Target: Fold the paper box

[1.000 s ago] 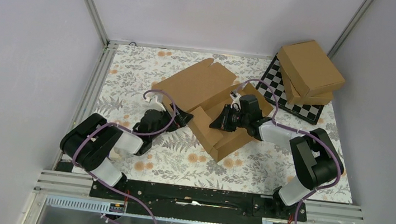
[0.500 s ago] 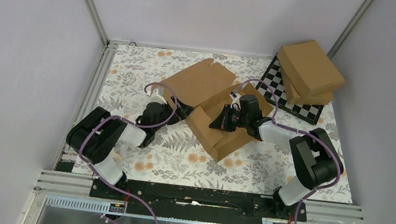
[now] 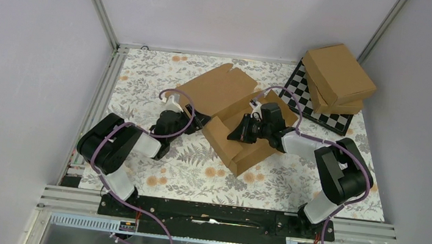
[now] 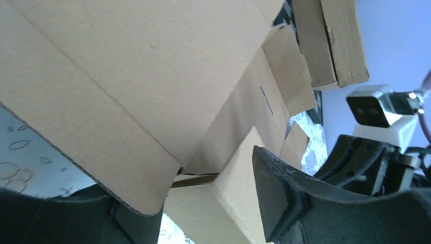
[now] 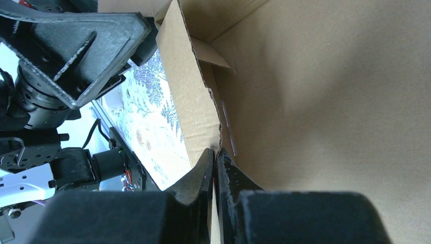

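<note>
Between left gripper (image 4: 195,195) jaws: one corner of the paper box (image 3: 229,96), a loose flap by one finger, the upright wall by the other; jaws partly apart, no firm pinch seen.
Right gripper (image 5: 214,158): fingers closed tight on the edge of that same wall, reaching from inside the tray.
Box: half-formed on the floral table (image 3: 183,170), lid panel flat beyond both grippers.
Right wrist view: shows the pinch close up, which the top view hides.
Top view: stacked boxes (image 3: 336,77) on a checkerboard (image 3: 320,114), well right of the right gripper.
</note>
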Motion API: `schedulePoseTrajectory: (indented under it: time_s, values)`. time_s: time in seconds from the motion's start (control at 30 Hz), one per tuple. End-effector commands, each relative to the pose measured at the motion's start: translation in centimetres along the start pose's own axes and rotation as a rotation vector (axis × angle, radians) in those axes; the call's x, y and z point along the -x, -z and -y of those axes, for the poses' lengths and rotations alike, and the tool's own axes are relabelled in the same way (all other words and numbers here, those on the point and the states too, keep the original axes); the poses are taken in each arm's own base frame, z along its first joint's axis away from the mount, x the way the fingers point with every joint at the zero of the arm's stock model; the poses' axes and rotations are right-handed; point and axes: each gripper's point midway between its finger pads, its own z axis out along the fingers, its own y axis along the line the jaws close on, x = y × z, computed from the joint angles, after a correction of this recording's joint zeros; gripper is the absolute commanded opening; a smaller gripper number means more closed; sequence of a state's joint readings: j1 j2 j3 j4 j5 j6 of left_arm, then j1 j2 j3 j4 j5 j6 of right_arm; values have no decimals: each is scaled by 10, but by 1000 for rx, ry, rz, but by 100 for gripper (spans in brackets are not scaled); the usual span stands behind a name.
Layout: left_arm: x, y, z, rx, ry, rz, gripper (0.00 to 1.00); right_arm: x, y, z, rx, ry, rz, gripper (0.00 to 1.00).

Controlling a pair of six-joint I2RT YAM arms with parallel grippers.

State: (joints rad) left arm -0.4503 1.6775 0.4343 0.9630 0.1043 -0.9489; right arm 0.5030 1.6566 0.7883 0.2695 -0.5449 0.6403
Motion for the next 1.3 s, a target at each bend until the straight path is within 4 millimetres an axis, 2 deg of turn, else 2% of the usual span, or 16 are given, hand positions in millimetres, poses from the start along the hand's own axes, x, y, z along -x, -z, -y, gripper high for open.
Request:
schedulePoseTrajectory:
  time_s: [0.0, 0.17, 0.23, 0.3, 0.57, 0.8, 1.1, 1.2, 1.27]
  values:
    - [15, -2, 45, -192, -66, 33, 61, -13, -7, 27, -102, -2, -43, 0]
    - [8, 0, 52, -233, -113, 3, 59, -12, -7, 27, -105, -3, -41, 0]
    - [3, -1, 52, -232, -135, -13, 48, -11, -7, 27, -105, -3, -40, 0]
    - [-1, -1, 51, -222, -162, -24, 42, -11, -7, 27, -105, -4, -40, 0]
    - [-6, -3, 44, -161, -232, -35, 36, -12, -8, 26, -97, -6, -48, 0]
    - [-8, -3, 36, -121, -262, -34, 31, -11, -4, 22, -89, 4, -37, 18]
    - [-6, -3, 30, -94, -285, -25, 30, -4, 17, 16, -129, 51, 14, 57]
    - [-6, -2, 28, -87, -289, -25, 30, 0, 29, 14, -158, 68, 42, 73]
    - [-6, -2, 28, -89, -290, -23, 30, 3, 38, 13, -183, 78, 61, 80]
